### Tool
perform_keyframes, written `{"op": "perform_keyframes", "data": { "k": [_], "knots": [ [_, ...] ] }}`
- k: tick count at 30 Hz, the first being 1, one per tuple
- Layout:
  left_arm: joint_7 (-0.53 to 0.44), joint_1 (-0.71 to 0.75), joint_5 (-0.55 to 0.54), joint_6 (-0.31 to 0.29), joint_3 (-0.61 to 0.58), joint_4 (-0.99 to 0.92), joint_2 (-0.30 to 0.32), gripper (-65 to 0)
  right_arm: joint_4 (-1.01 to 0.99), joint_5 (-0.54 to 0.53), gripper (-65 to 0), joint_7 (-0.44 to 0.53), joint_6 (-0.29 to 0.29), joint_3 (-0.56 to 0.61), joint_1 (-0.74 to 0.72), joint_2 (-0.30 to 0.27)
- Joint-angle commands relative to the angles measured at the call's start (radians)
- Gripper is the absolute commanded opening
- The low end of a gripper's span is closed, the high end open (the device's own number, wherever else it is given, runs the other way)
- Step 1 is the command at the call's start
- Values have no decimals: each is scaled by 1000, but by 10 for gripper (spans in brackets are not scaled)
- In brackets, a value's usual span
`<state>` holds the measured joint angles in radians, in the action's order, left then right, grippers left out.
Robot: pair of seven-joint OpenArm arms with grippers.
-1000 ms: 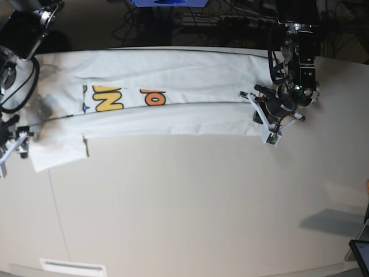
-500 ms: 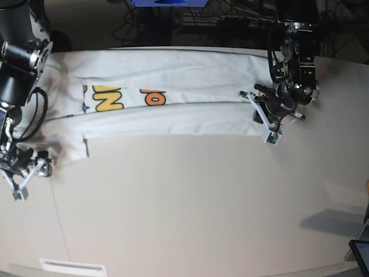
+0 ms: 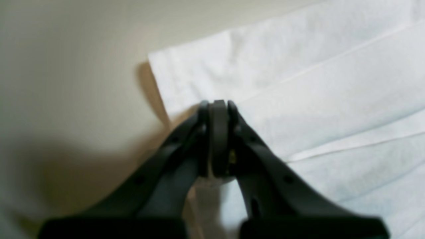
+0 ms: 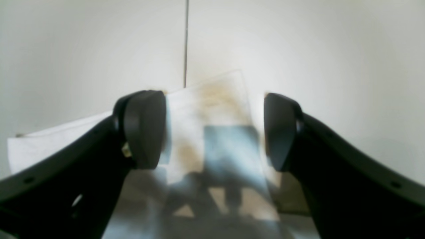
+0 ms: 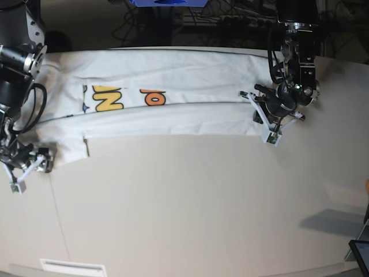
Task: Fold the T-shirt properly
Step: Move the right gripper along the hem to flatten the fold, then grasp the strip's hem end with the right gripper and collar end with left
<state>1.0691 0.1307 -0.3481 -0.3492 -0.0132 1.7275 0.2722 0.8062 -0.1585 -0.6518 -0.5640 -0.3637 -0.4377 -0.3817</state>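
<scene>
- Lying as a long band across the far part of the table (image 5: 190,202), the shirt (image 5: 173,109) is already folded lengthwise, with a strip of yellow and orange print showing between the white flaps.
- Judging by its flat drape and soft creases, the cloth is light and limp; it should sag from any single hold and slide easily on the smooth top.
- The left gripper (image 3: 215,109) sits at the shirt's right end, fingers pressed together at the near corner; whether cloth is pinched between them I cannot tell, since the tips meet right at the hem.
- The right gripper (image 4: 212,129) hangs with fingers spread wide, the cloth's edge between them but not yet gripped, at the shirt's left near corner, where a flap juts toward the viewer.
- Best holds look like the doubled hems at the two near corners: thicker, less likely to slip, and letting both ends lift together so the band does not twist.
</scene>
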Motion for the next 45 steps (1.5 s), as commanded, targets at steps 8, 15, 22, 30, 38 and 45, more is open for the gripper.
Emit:
{"op": "perform_keyframes", "data": {
  "k": [8, 15, 22, 30, 38, 45],
  "knots": [
    [15, -9, 10, 2, 3, 10, 9, -650, 3, -5, -496, -50, -3, 1, -16, -9],
    [15, -10, 10, 2, 6, 10, -9, -650, 12, -5, -643, -86, -3, -1, -17, -9],
    [15, -10, 10, 2, 3, 9, -11, -650, 147, -8, -647, -127, -4, -2, 21, -9],
    [15, -10, 10, 2, 3, 9, -11, -650, 466, -10, -647, -260, -4, -2, 104, 14],
    [15, -10, 10, 2, 2, 6, -11, -650, 626, -10, -647, -383, -4, -7, 170, 19],
    [15, -10, 10, 3, 2, 4, -11, -650, 749, -10, -647, -443, -4, -8, 247, 62]
  ]
}}
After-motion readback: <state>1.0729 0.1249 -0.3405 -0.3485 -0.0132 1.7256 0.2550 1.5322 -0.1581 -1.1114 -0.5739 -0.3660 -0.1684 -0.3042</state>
